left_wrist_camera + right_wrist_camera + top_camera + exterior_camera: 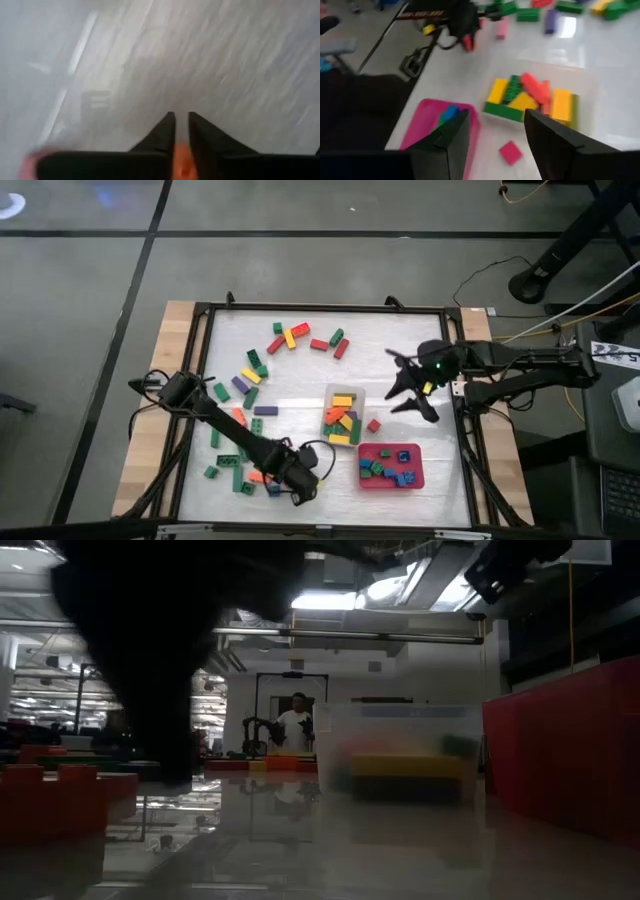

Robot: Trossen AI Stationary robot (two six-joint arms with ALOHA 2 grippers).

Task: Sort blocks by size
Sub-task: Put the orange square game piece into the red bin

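Pick-up step: left pincer (pixel 303 492), low left of the clear tub (pixel 343 417), has its tips together, empty, above an orange block (pixel 181 162). Next: grip, lift and carry it by size. Right pincer (pixel 415 393) hovers apart beside the tub, empty.

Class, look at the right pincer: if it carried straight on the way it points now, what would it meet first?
Most likely the small red block lying loose on the table, just ahead of the open right pincer. Beyond it sits the clear tub of long blocks. Depth is hard to judge.
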